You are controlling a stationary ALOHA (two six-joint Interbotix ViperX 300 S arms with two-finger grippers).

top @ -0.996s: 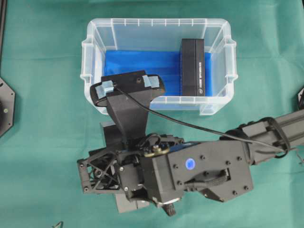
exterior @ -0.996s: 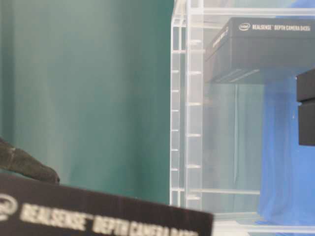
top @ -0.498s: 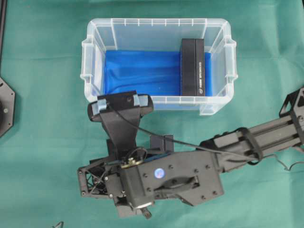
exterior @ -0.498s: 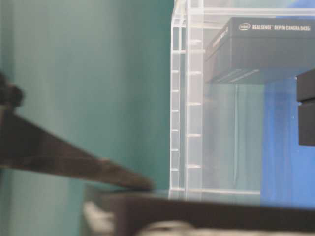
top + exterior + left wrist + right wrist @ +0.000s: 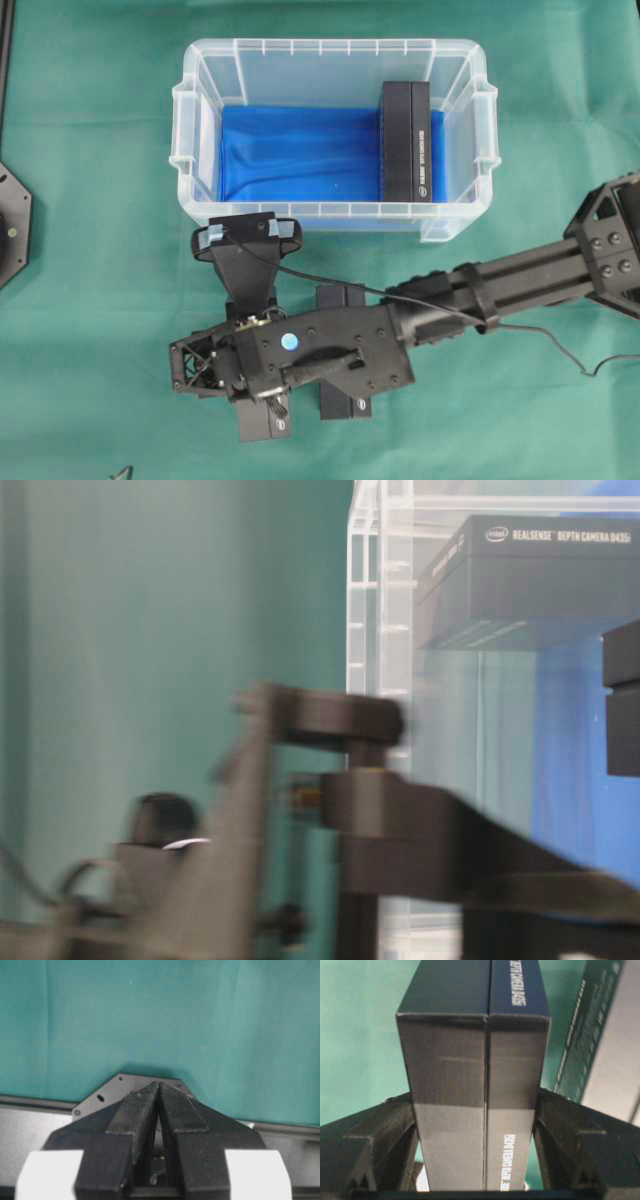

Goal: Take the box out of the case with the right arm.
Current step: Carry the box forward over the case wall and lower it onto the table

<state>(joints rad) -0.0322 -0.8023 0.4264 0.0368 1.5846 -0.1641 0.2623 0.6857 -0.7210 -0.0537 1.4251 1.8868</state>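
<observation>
Right end effector (image 5: 475,1160) clenched on a black RealSense camera box (image 5: 472,1060), fingers (image 5: 380,1140) flat on both sides. Over the last second the arm swung back from the case rim and dropped; the box (image 5: 262,425) now sits low over the green counter (image 5: 90,300), just beside a second box (image 5: 342,400) lying there. This one reads as extracted; release remains. Left end effector (image 5: 159,1105) pinched closed, holding nothing. Further off, the clear case (image 5: 190,150) holds another box (image 5: 406,140) on its blue liner (image 5: 300,150).
</observation>
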